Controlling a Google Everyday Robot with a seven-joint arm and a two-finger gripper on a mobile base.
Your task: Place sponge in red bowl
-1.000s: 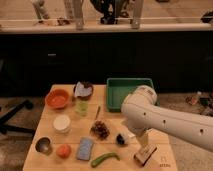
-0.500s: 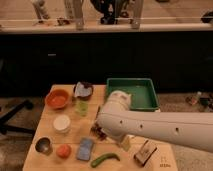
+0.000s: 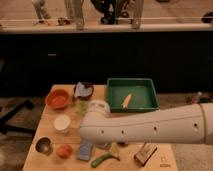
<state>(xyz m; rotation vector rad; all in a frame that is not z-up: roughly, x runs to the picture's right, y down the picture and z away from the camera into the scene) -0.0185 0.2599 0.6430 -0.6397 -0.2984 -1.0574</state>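
Note:
The sponge (image 3: 85, 149) is a blue block lying near the table's front edge, between an orange fruit and a green chili. The red bowl (image 3: 57, 98) stands at the table's back left and looks empty. My white arm (image 3: 150, 130) reaches in from the right across the middle of the table. My gripper (image 3: 107, 146) is under the arm's rounded end, just right of the sponge, and is mostly hidden by the arm.
A green tray (image 3: 132, 82) with a yellow item is at the back right. A dark bag (image 3: 84, 90), a green cup (image 3: 81, 106), a white bowl (image 3: 62, 122), a metal cup (image 3: 44, 145), an orange fruit (image 3: 63, 150), a green chili (image 3: 102, 159) and a brown box (image 3: 145, 153) stand around.
My arm has swung left across the table. Its end has moved from the right side to the middle front, close to the sponge. The objects have not moved.

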